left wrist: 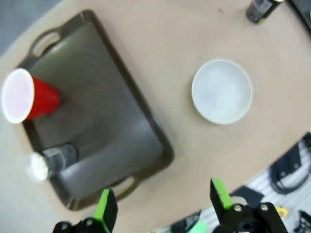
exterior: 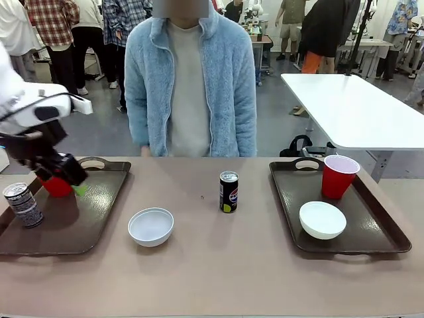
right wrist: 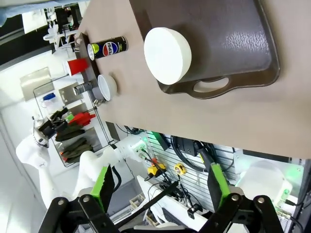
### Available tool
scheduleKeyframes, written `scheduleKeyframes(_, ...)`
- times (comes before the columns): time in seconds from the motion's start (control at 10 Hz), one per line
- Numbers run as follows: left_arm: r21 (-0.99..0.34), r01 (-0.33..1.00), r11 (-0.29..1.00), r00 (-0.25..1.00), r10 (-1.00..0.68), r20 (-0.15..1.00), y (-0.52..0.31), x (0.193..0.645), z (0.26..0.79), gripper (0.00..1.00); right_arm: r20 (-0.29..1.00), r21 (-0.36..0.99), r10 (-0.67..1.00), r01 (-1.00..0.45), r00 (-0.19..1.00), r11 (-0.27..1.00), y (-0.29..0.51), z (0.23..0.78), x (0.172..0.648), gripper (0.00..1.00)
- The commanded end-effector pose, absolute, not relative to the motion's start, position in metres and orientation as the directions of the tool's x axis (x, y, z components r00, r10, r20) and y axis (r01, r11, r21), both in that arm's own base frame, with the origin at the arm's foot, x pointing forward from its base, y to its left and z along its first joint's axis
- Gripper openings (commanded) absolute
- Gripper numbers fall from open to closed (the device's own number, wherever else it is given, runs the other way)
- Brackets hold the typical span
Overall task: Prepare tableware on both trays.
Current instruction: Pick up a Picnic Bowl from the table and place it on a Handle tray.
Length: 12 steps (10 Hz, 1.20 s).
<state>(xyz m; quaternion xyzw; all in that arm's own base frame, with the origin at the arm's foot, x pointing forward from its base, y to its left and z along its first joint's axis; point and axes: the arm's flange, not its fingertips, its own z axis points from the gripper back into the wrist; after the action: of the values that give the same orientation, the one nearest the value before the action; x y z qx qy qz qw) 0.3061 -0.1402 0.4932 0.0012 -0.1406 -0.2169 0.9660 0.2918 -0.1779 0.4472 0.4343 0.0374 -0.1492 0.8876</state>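
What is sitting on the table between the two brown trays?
A white bowl and a dark drink can stand there, seen in the front view.

In the front view I am finding the left gripper (exterior: pixel 69 179) covering most of the red cup (exterior: pixel 54 189), so I am not ruling on contact. The left tray (exterior: pixel 93 222) is running off the left edge. In the left wrist view the tray's can (left wrist: pixel 52 161) is showing blurred (label unreadable), and the table can (left wrist: pixel 259 8) is being clipped by the top edge.
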Motion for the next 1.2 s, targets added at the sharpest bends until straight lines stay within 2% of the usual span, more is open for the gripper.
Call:
scheduleKeyframes(0.0, 0.065, 0.374, 0.925, 0.877, -0.376, 0.299, -0.155, 0.297, 0.436, 1.0, -0.207, 0.773, -0.247, 0.313, 0.947, 0.552, -0.175, 0.45, 0.296, 1.0)
scheduleKeyframes(0.5, 0.059, 0.359, 0.931, 0.895, -0.362, 0.262, -0.185, 0.316, 0.382, 1.0, -0.199, 0.759, -0.233, 0.3, 0.952, 0.578, -0.177, 0.447, 0.292, 1.0)
scheduleKeyframes(0.7, 0.008, 0.358, 0.934, 0.913, -0.351, 0.208, -0.189, 0.329, 0.365, 1.0, -0.199, 0.759, -0.233, 0.3, 0.952, 0.578, -0.177, 0.447, 0.292, 1.0)
scheduleKeyframes(1.1, -0.068, 0.347, 0.936, 0.92, -0.325, 0.221, -0.197, 0.343, 0.338, 1.0, -0.199, 0.759, -0.233, 0.3, 0.952, 0.578, -0.177, 0.447, 0.292, 1.0)
